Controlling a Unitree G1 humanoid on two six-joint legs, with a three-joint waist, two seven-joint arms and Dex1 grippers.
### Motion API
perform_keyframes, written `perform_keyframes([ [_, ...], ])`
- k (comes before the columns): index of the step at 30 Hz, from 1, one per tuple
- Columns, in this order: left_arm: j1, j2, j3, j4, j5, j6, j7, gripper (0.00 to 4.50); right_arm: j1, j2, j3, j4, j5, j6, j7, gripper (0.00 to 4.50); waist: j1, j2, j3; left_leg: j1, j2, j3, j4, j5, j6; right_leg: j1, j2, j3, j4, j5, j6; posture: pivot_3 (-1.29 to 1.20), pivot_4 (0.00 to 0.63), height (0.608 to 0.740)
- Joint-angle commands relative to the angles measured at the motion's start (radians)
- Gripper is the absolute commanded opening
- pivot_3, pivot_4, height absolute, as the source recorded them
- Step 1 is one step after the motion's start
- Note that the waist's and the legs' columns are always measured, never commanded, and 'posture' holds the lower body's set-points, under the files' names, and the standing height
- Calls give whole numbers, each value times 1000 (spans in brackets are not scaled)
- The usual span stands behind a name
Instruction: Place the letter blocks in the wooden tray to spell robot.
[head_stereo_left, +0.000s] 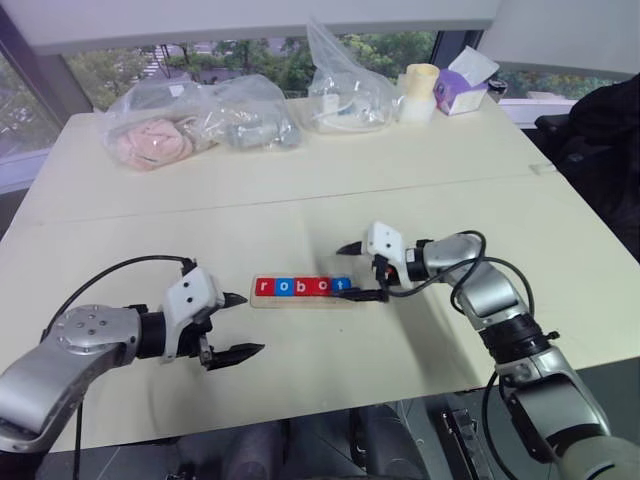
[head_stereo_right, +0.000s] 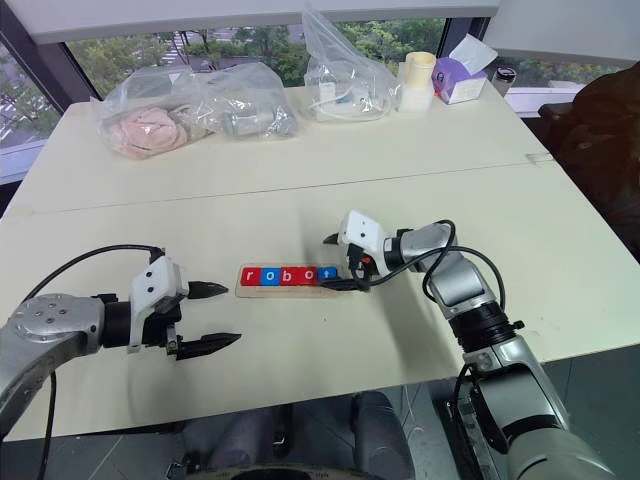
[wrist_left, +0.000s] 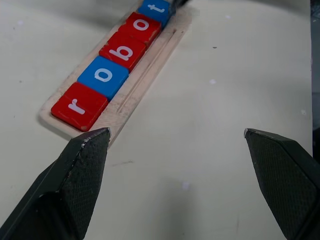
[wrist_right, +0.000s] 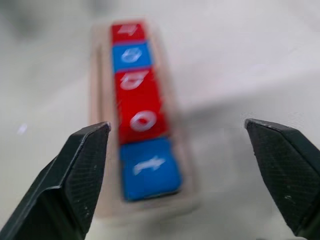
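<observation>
The letter blocks (head_stereo_left: 301, 287) sit in a row in the wooden tray (head_stereo_left: 262, 301) near the middle of the table (head_stereo_left: 300, 190), and from the left eye view we read r, o, b, o, t from left to right, so we judge the word complete. Our right gripper (head_stereo_left: 354, 271) hangs at the tray's right end with its fingers spread and nothing between them, which suits a hand that has let the last tile go. Our left gripper (head_stereo_left: 237, 324) waits nearer and to the left of the tray, also spread and empty, clear of the row so that it cannot nudge it.

In the right eye view the bags (head_stereo_right: 195, 110) and the tissue box (head_stereo_right: 463, 78) lie along the far edge, well apart from the work.

From the left wrist view we see the red r (wrist_left: 79, 106) at the tray's near end, the tiles lying flat and edge to edge.

From the right wrist view the blue t (wrist_right: 149, 168) lies between our open fingers (wrist_right: 75, 175), touching neither.
</observation>
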Motion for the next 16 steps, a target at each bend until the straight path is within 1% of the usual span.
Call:
perform_keyframes([
  [1, 1, -9, 106, 13, -48, 7, 3, 4500, 29, -35, -81, -116, 48, 68, -50, 4473, 1, 0, 0, 0, 0, 0, 0, 0, 0, 0, 0, 0, 0, 0, 0, 0, 150, 740],
  [3, -7, -28, 155, 34, -80, 24, 23, 4500, 54, -52, -111, -156, 63, 110, -80, 4473, 1, 0, 0, 0, 0, 0, 0, 0, 0, 0, 0, 0, 0, 0, 0, 0, 150, 740],
  [6, 4, -82, 280, 103, -132, 46, 73, 4500, 123, -90, -191, -244, 102, 198, -136, 4473, 1, 0, 0, 0, 0, 0, 0, 0, 0, 0, 0, 0, 0, 0, 0, 0, 150, 740],
  [10, 79, -147, 409, 119, -158, 47, 120, 4500, 242, -127, -309, -387, 197, 334, -181, 4473, -1, 0, 0, 0, 0, 0, 0, 0, 0, 0, 0, 0, 0, 0, 0, 0, 150, 740],
  [13, 134, -196, 446, 80, -173, 48, 161, 4500, 322, -93, -383, -474, 265, 431, -267, 4473, 0, 0, 0, 0, 1, 0, 0, 0, 0, 0, -1, 0, -1, 0, 0, 0, 150, 740],
  [16, 173, -250, 448, 63, -169, 31, 206, 4500, 378, -47, -388, -545, 292, 468, -346, 4473, 0, -1, -1, 0, 3, 0, 1, 0, 0, 1, -1, 0, 0, 0, 0, 0, 150, 740],
])
